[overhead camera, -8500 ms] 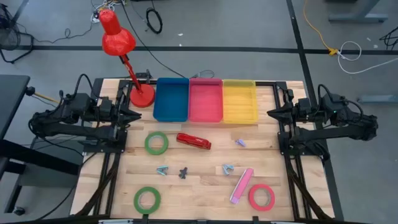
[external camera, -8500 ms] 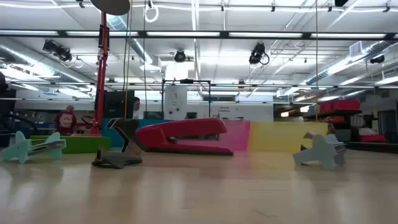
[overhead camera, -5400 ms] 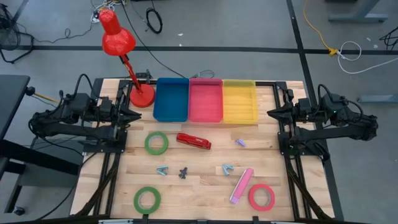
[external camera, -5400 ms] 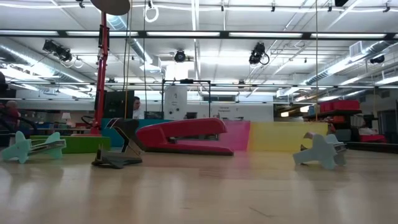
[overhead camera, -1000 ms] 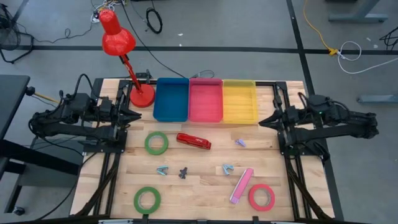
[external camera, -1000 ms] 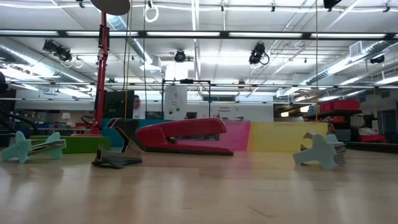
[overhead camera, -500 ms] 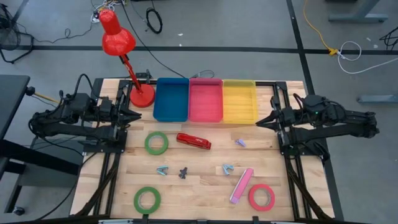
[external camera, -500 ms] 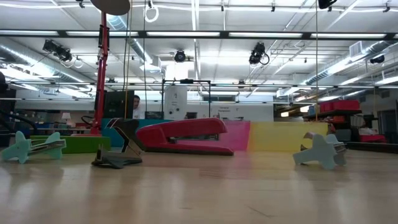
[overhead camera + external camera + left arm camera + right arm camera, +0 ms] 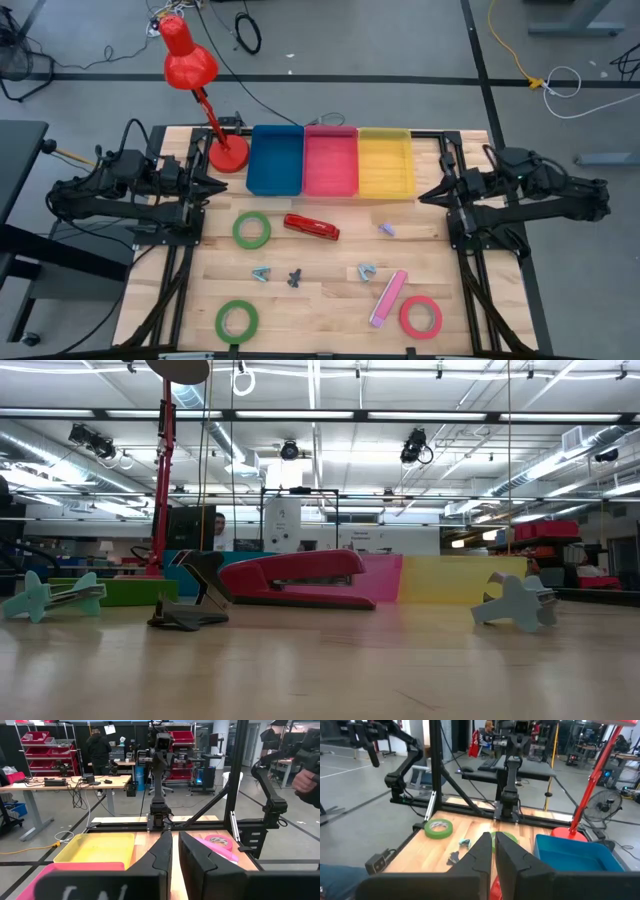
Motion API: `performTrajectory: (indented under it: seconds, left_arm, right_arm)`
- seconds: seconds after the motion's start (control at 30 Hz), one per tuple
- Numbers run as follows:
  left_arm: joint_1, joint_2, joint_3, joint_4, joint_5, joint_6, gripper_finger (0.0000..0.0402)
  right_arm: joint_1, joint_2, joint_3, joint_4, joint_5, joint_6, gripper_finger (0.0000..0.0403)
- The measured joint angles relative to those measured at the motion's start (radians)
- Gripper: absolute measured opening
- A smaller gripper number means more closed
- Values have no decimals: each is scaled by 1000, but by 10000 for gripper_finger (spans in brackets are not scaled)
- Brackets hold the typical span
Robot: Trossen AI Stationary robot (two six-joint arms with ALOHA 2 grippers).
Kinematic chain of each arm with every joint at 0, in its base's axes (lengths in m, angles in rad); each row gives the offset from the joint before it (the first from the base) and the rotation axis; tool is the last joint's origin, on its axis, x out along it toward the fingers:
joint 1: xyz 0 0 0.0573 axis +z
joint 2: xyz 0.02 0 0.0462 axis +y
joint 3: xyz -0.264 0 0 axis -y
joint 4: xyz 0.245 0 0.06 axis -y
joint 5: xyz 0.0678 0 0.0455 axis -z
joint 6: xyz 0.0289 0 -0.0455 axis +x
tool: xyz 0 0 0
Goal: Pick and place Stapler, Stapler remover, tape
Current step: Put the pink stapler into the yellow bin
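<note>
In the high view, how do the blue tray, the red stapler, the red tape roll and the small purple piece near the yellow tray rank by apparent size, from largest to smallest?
1. Blue tray, clearly the largest.
2. Red stapler, long but narrow.
3. Red tape roll. It looks close to the stapler in extent, shorter but wider, so this order is not firm.
4. Small purple piece, by far the smallest.

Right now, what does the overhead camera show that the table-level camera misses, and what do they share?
Only the overhead view shows both arms, with the left pincer and right pincer shut at the table's sides, the pink stapler and red tape. Only the table-level view shows the room's ceiling lights. Both show the red stapler and yellow tray.
</note>
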Motion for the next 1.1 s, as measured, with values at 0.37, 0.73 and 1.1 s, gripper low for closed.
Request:
performTrajectory:
  seconds: [0.37, 0.73, 1.1]
  left_arm:
    - [0, 0, 0, 0, 0, 0, 34]
    - [0, 0, 0, 0, 0, 0, 34]
    - [0, 0, 0, 0, 0, 0, 34]
  right_arm:
    - [21, 19, 93, -74, -26, 0, 24]
    - [71, 64, 93, -147, -73, -5, 24]
    - [154, 185, 93, -259, -155, -108, 24]
